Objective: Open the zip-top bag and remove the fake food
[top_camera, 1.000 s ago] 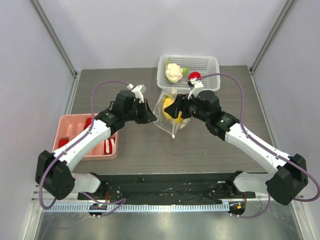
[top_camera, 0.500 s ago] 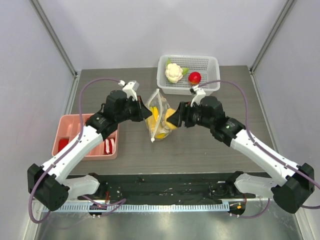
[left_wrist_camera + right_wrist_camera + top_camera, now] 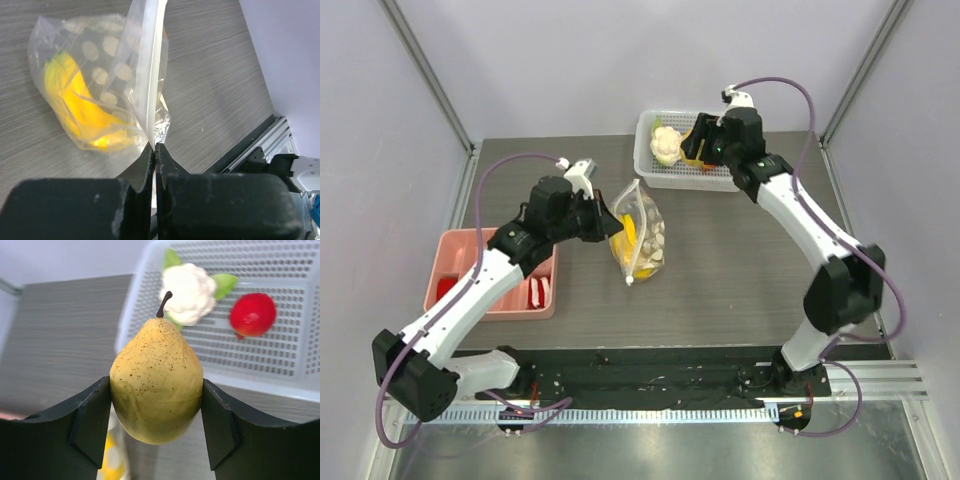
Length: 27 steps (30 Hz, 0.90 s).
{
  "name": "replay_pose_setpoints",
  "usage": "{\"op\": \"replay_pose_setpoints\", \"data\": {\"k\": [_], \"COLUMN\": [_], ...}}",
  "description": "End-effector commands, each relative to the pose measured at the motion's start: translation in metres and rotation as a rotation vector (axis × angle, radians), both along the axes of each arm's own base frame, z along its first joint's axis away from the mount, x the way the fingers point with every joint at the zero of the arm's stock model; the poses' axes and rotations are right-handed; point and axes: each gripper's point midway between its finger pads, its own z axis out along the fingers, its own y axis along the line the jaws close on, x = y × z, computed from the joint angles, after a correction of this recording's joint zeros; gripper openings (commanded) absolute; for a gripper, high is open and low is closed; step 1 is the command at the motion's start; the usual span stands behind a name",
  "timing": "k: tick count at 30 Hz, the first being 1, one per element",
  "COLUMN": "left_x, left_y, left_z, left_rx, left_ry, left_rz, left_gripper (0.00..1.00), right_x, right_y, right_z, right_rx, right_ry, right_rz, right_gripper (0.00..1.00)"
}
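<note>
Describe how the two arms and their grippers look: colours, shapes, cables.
The left arm and right arm match: white tubular links between bulky black joint housings. A purple cable loops loosely alongside each arm. The left gripper and right gripper are mostly black, with thick matte black jaws, lightly scuffed on the left.

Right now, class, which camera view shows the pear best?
The right wrist view: the pear shows large, speckled skin and stem clear, clamped in the right gripper. The top external view shows only a yellow sliver beside that gripper, over the basket. The left wrist view misses it.
</note>
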Motion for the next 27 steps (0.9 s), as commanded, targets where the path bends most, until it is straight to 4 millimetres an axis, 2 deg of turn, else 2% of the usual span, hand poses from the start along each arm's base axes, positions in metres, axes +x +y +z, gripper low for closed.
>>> {"op": "replay_pose_setpoints", "data": {"k": [1, 2, 3, 4, 6, 9, 10, 12, 14, 18, 20, 21, 22, 23, 24, 25, 26, 27], "left_x": [0.006, 0.012, 0.015, 0.018, 0.022, 0.024, 0.026, 0.028, 0.029, 0.028, 0.025, 0.023, 0.022, 0.021, 0.021, 0.021, 0.02, 0.021], "left_y": [0.0, 0.003, 0.005, 0.007, 0.004, -0.006, -0.009, -0.012, -0.018, -0.027, -0.028, -0.029, -0.029, -0.028, -0.027, -0.025, -0.024, -0.024], "left_z": [0.064, 0.072, 0.071, 0.067, 0.054, 0.037, 0.034, 0.026, 0.016, -0.001, -0.012, -0.014, -0.017, -0.017, -0.016, -0.014, -0.013, -0.012], "left_rx": [-0.015, -0.006, 0.007, 0.028, 0.054, 0.053, 0.046, 0.047, 0.05, 0.026, 0.025, 0.023, 0.026, 0.031, 0.033, 0.03, 0.03, 0.023], "left_ry": [-0.085, -0.11, -0.111, -0.109, -0.064, -0.007, -0.002, 0.014, 0.041, 0.058, 0.08, 0.085, 0.094, 0.092, 0.087, 0.08, 0.075, 0.071], "left_rz": [-0.009, 0.014, 0.029, 0.039, 0.039, 0.0, 0.001, -0.006, -0.035, -0.077, -0.086, -0.093, -0.095, -0.098, -0.094, -0.09, -0.087, -0.085], "left_gripper": [0.0, 0.0, 0.0, 0.0, 0.0, 0.0, 0.0, 0.0, 0.0, 0.0, 0.0, 0.0, 0.0, 0.0, 0.0, 0.0, 0.0, 0.0], "right_x": [0.056, 0.065, 0.073, 0.082, 0.091, 0.104, 0.106, 0.111, 0.114, 0.105, 0.096, 0.084, 0.069, 0.059, 0.037, 0.014, 0.001, -0.02], "right_y": [-0.036, -0.04, -0.049, -0.049, -0.05, -0.057, -0.058, -0.057, -0.059, -0.066, -0.065, -0.059, -0.051, -0.035, -0.016, -0.004, 0.006, 0.028], "right_z": [-0.019, -0.019, -0.025, -0.044, -0.049, -0.074, -0.079, -0.088, -0.084, -0.075, -0.076, -0.062, -0.075, -0.068, -0.04, -0.058, -0.051, -0.049], "right_rx": [-0.159, -0.186, -0.202, -0.209, -0.196, -0.232, -0.24, -0.263, -0.282, -0.305, -0.283, -0.237, -0.182, -0.133, -0.059, -0.05, -0.037, -0.044], "right_ry": [-0.012, -0.023, -0.013, 0.018, 0.03, 0.081, 0.091, 0.112, 0.109, 0.113, 0.138, 0.137, 0.188, 0.172, 0.126, 0.162, 0.133, 0.125], "right_rz": [-0.145, -0.16, -0.181, -0.171, -0.159, -0.17, -0.174, -0.165, -0.17, -0.184, -0.191, -0.157, -0.132, -0.086, 0.005, 0.047, 0.076, 0.125], "right_gripper": [0.48, 0.49, 0.49, 0.49, 0.5, 0.57, 0.71, 0.83, 0.94, 0.98, 0.98, 0.98, 0.98, 0.98, 0.93, 0.92, 0.91, 0.9]}}
